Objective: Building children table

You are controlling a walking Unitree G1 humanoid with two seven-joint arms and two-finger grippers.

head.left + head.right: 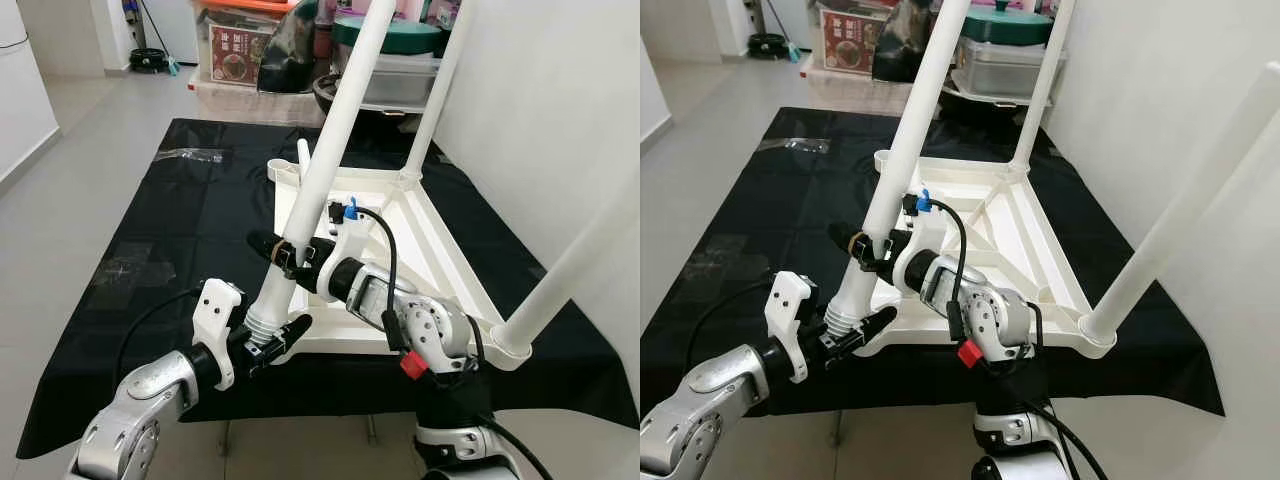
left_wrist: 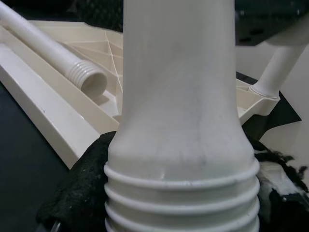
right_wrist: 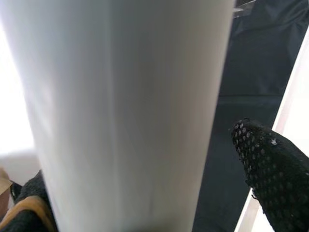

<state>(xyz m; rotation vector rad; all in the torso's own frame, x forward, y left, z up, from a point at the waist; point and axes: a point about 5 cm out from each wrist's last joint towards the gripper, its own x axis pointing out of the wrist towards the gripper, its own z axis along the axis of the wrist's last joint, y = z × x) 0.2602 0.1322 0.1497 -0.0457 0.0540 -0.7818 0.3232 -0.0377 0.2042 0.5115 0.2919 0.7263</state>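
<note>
Left gripper (image 1: 268,345) clamps threaded end of white table leg (image 1: 318,170), likely steadying it over near corner socket of upturned tabletop (image 1: 425,235). Right gripper (image 1: 282,252) open around same leg higher up, probably to guide or twist it. Leg leans, smooth white tube, ribbed thread at base. Spare leg (image 2: 53,53) lies in tabletop on black cloth (image 1: 150,250).

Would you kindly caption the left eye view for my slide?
The left pincer grips a white table leg at the upturned tabletop's near corner, the right open around it.
</note>
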